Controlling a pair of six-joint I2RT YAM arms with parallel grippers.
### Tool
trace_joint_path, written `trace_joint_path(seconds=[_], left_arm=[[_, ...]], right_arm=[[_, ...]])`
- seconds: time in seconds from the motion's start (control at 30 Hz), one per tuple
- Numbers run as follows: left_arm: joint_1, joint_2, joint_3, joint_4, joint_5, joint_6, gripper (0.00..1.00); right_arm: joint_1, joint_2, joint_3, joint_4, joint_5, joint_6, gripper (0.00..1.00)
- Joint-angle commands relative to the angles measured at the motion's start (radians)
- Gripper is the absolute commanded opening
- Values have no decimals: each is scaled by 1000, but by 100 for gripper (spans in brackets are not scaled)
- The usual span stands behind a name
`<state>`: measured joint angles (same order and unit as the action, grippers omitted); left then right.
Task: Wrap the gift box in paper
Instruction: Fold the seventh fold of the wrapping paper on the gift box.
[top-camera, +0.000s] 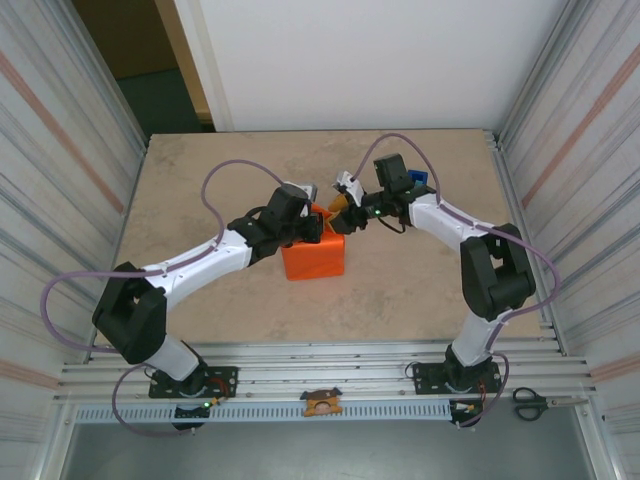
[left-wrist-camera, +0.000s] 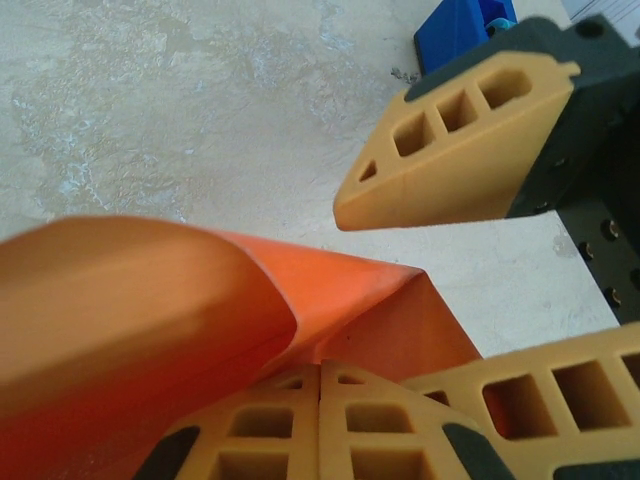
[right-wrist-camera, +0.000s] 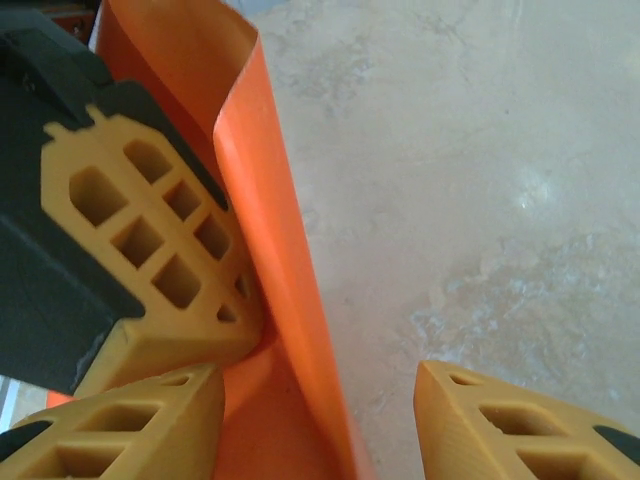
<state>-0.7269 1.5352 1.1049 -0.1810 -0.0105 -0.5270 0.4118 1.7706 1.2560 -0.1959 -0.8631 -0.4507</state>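
**Item: the paper** (top-camera: 314, 260). Orange sheet, folded into a blocky bundle at the middle of the desk (top-camera: 200, 200), between the two arms. I take the gift box to be inside it, covered over. One flap stands up loose along the bundle's far top edge.

**Handling:** Thin, light and limp. It creases readily, would likely tear if dragged, and looks smooth enough to slip out of a slack pinch. Best taken at the flap's free edge, close to the fold, and drawn flat across the box, not lifted.

**Left gripper** (left-wrist-camera: 320, 378): jaws closed tight, with a fold of the flap apparently nipped between them.

**Right gripper** (right-wrist-camera: 320, 400): jaws roughly half open, set astride the flap's upright edge — one finger on either side, neither pressing it as far as I can see.

**Also present:** blue tape dispenser (top-camera: 415, 181), right of centre on the desk, apart from the bundle.
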Motion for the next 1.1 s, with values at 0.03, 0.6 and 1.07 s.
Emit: trace_joint_path(seconds=[0.03,0.6,1.07], left_arm=[[1,-1,-31,-80,2,17,0],[0,3,-21,-89,-1,19,0],[0,-6,-32,-89,-5,16,0]], right_arm=[[-5,35,63,-96,-64,-95,49],[-5,64,120,-174,-90,-120,4],[14,70,145,-132,-116,-93,23]])
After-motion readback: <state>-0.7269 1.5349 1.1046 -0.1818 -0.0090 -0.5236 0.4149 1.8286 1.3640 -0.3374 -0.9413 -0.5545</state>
